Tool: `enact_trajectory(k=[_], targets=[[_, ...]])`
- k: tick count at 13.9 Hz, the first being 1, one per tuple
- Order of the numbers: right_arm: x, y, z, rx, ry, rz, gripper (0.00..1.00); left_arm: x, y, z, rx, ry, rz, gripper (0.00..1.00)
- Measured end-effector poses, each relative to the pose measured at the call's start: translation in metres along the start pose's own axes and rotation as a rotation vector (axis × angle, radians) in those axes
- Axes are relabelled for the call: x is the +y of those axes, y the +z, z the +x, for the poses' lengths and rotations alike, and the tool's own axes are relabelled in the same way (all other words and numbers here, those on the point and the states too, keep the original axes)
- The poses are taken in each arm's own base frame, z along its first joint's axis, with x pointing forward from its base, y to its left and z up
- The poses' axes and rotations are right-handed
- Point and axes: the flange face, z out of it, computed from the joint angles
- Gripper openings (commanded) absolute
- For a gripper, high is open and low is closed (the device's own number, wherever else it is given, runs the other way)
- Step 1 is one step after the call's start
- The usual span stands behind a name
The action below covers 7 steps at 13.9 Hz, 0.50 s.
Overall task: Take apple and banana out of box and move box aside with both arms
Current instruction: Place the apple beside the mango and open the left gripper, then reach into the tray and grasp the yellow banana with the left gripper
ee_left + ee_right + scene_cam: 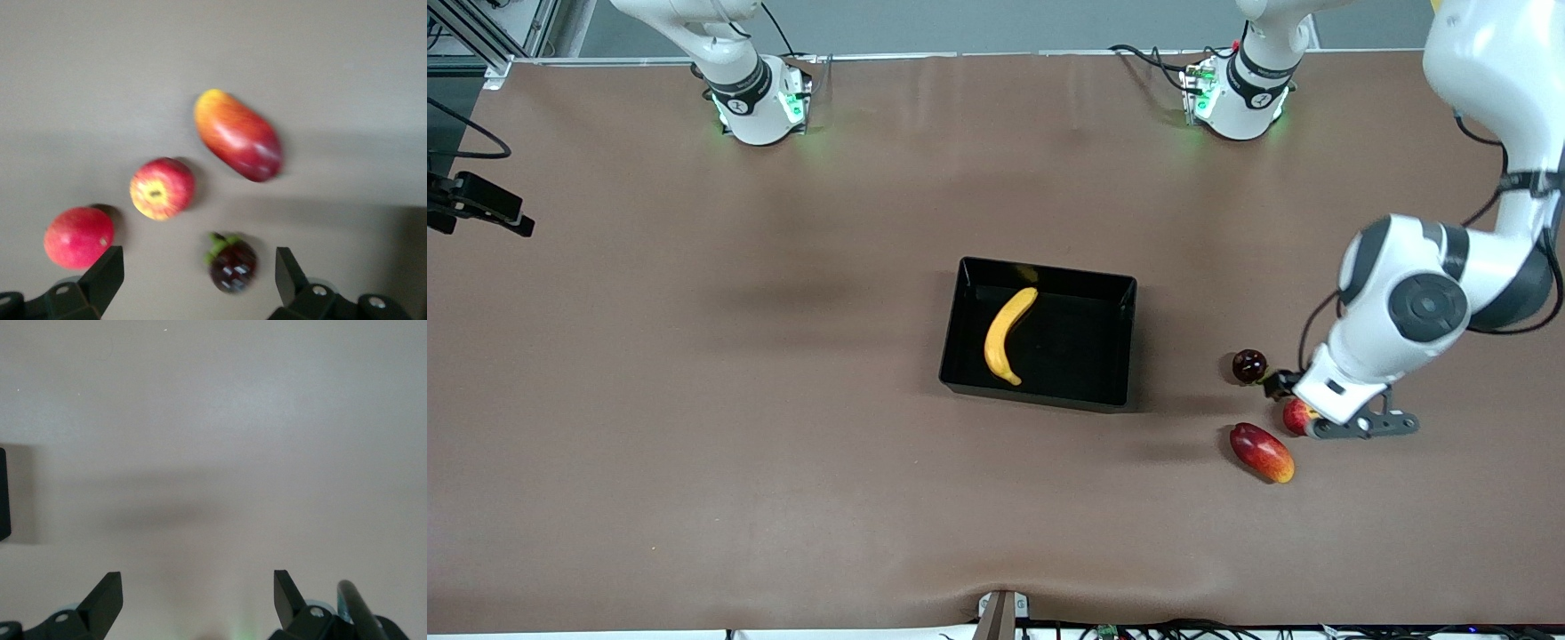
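The black tray (1125, 342) stands mid-table with the yellow banana (1007, 335) lying in it. The small red apple with yellow streaks (1297, 414) lies on the table toward the left arm's end, partly hidden by the left hand; it shows fully in the left wrist view (162, 188). My left gripper (1282, 388) hangs open and empty over the cluster of fruits, and in the left wrist view (199, 273) a dark purple fruit lies between its fingers. My right gripper (198, 590) is open and empty over bare table, at the far left edge of the front view.
A dark purple fruit with a green cap (1249, 365) (232, 263), an oblong red-to-yellow mango (1261, 452) (237, 135) and a plain pinkish-red round fruit (79, 237) lie round the apple. A tray corner (3, 493) shows in the right wrist view.
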Motion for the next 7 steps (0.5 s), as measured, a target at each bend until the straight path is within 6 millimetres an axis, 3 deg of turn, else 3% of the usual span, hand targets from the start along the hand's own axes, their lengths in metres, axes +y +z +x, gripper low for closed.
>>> enact_trajectory(k=[3,7], targets=[[0.000,0.000,0.000,0.000,0.000,0.000,1.00,0.088,-0.045,-0.032,0.008,0.078,-0.042,1.00],[0.000,0.000,0.000,0.000,0.001,0.000,1.00,0.183,-0.059,-0.075,0.010,0.210,-0.078,1.00]])
